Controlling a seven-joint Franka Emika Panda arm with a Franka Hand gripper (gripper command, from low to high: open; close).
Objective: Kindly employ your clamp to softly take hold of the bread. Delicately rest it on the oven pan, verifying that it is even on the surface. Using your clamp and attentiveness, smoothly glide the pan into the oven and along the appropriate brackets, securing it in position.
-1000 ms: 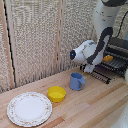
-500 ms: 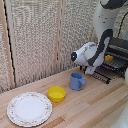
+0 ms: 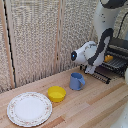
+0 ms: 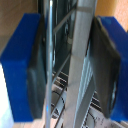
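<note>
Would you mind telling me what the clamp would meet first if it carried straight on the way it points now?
Probably the oven pan: in the wrist view its metal bars already lie between the clamp's blue fingers, so pushing on would likely press against it. Depth is unclear.

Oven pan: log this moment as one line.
clamp: fingers straddling oven pan edge | bread: on pan | oven: pan at mouth | blue cup, yellow bowl, plate: on table

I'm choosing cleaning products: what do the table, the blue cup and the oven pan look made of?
The pale plank table looks like matt wood, with visible grain and seams. The small blue cup looks like glossy plastic or ceramic. The dark slatted oven pan looks metallic, its bars shiny.
</note>
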